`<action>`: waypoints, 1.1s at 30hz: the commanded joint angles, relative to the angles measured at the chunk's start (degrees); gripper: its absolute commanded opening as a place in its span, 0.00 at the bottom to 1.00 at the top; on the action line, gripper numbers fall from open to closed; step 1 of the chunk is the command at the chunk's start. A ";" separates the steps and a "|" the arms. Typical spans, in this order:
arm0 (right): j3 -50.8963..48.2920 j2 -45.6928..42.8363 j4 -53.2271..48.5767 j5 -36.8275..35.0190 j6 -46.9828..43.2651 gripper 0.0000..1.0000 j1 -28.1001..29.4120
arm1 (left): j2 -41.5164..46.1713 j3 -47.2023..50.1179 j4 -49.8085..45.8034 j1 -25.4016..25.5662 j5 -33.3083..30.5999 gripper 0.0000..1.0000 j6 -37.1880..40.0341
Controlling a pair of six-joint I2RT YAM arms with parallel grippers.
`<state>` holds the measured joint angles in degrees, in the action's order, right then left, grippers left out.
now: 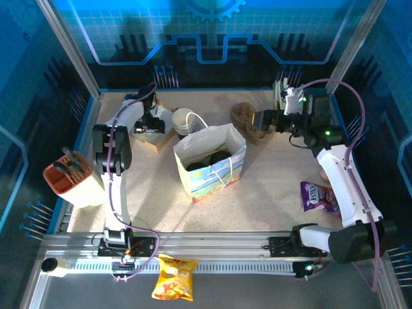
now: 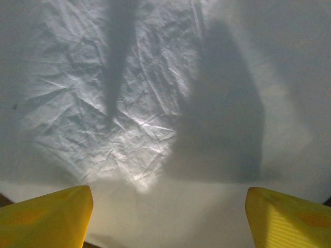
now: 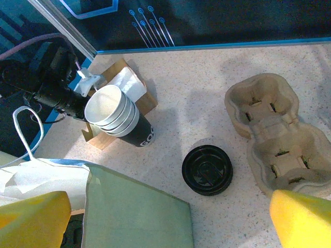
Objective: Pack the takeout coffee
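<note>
At table centre: paper bag [image 1: 215,177], upright, mouth open, two dark round tops [image 1: 219,158] inside. Whether either is the takeout coffee cannot be told. Far left: brown box [image 1: 158,143] of white napkins [image 2: 129,103], with the left gripper [image 2: 168,206] just over them, fingers apart, empty. Left edge: orange tub [image 1: 51,175] of utensils. Right gripper [image 3: 170,217]: spread wide, empty. The right wrist view adds stacked cups [image 3: 116,111], a black lid [image 3: 207,169] and a pulp cup carrier [image 3: 269,134].

We see speckled beige tabletop [image 1: 277,193], blue circuit-pattern panels [image 1: 129,19] enclosing it on back and sides, grey metal posts [image 1: 68,46] at corners, slotted rail [image 1: 212,243] along near edge.
</note>
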<state>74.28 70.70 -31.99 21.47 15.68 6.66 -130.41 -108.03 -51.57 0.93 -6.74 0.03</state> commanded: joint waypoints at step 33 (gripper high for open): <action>-1.61 0.19 -0.79 1.79 1.07 0.99 -0.94 | -4.68 -7.23 -7.32 -3.12 8.44 0.39 0.80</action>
<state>73.08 70.74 -32.45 21.78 16.16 6.66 -134.21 -113.19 -56.84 -1.67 -0.64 1.45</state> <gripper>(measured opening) 0.993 0.396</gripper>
